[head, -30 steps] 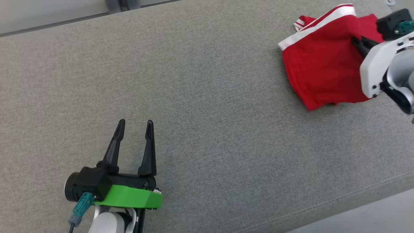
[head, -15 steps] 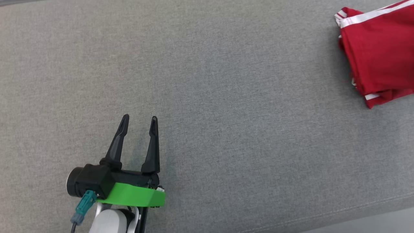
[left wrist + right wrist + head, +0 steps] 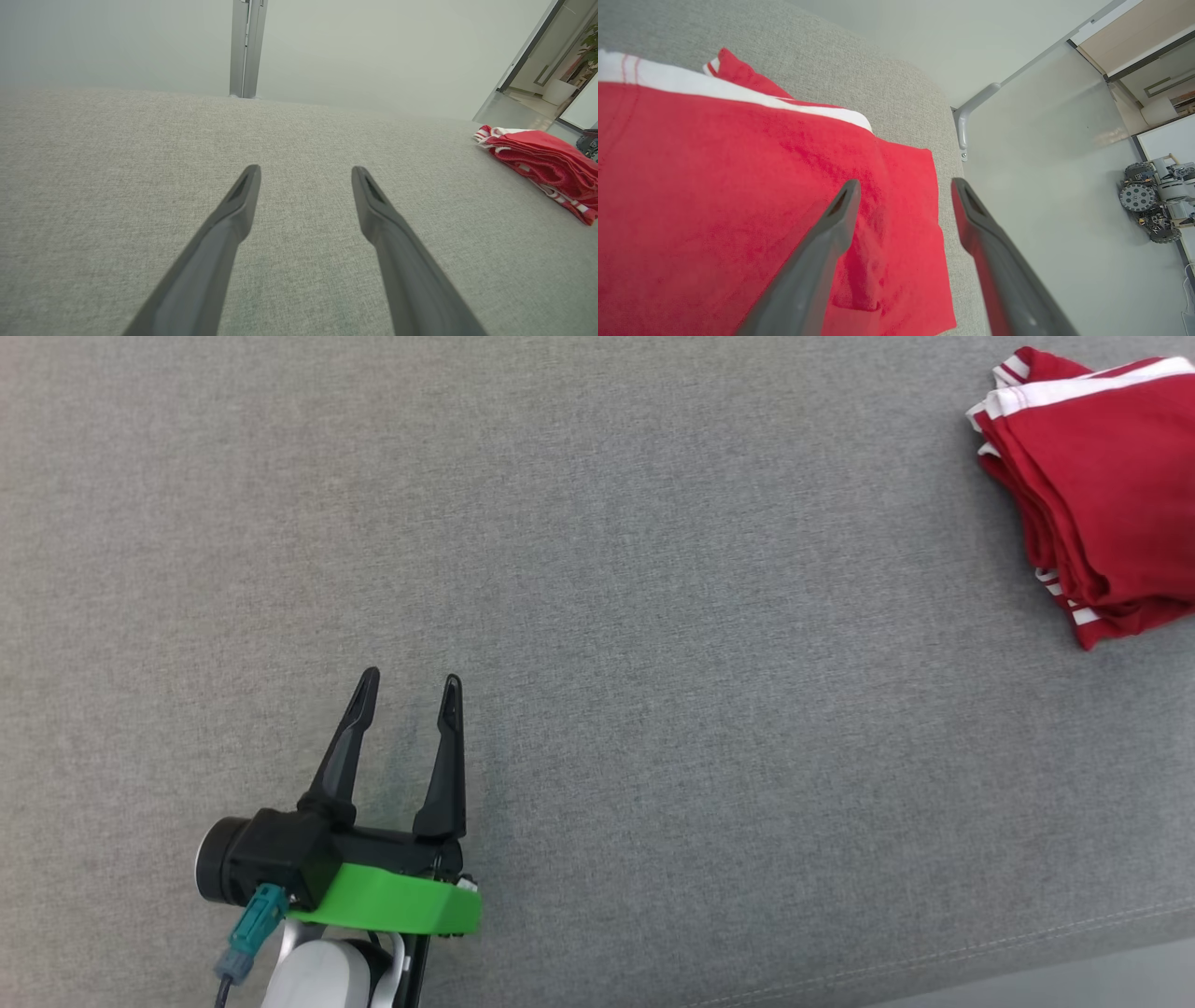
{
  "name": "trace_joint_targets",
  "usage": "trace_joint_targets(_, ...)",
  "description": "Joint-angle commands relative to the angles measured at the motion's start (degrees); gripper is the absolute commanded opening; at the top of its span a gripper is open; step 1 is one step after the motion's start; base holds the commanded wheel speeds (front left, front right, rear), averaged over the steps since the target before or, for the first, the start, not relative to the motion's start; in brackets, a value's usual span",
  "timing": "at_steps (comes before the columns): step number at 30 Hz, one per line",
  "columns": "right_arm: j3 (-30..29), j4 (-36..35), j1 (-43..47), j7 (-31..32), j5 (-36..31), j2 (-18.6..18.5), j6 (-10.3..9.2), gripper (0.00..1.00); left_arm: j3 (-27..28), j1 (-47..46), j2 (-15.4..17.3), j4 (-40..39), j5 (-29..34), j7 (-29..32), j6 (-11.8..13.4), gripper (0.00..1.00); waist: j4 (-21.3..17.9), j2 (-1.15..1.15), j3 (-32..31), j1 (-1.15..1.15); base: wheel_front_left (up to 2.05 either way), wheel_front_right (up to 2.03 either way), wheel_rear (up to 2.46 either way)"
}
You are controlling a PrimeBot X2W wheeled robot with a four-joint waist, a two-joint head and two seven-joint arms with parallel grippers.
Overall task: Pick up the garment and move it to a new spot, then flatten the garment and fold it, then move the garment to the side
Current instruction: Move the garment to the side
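The garment (image 3: 1106,495) is red with white stripes and lies folded in layers at the far right of the grey surface (image 3: 653,616), cut off by the frame edge. The left wrist view has it at the right (image 3: 546,161). My left gripper (image 3: 409,693) rests low at the lower left, open and empty, far from the cloth; its fingers are spread over bare fabric (image 3: 306,175). My right gripper (image 3: 906,186) hovers above the garment's (image 3: 714,186) edge with its fingers apart and nothing between them.
The grey surface's right end (image 3: 938,140) runs just past the garment, with pale floor beyond. A metal bracket (image 3: 971,116) is fixed near that end. A small wheeled machine (image 3: 1153,196) stands on the floor. A metal post (image 3: 245,46) rises behind the surface.
My right gripper has opened and let go of the garment, which now lies in a neater folded stack. The head camera has shifted, so the right arm has left that view. The left gripper is unchanged.
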Motion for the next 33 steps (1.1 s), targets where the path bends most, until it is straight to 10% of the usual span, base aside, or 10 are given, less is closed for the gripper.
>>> trace_joint_targets(1,-0.5,0.5,-1.2,-1.4,-0.7,0.9,-0.10,1.00,0.2,0.1,0.3,0.2,0.2,0.0,-0.2,1.00,-0.5,0.00,-0.5,0.00,0.00,0.00,0.00)
trace_joint_targets(20,-7.0,-9.1,5.7,-11.9,5.0,12.6,-0.09,1.00,6.4,-1.3,0.3,7.9,-4.7,0.0,3.1,1.00,-0.8,0.00,-11.7,0.00,0.00,0.00,0.00)
trace_joint_targets(33,-30.2,-34.1,34.9,-11.9,-7.9,26.8,-0.09,1.00,10.4,2.7,0.2,11.1,-7.6,0.0,4.0,1.00,2.8,0.00,-19.8,0.00,0.00,0.00,0.00)
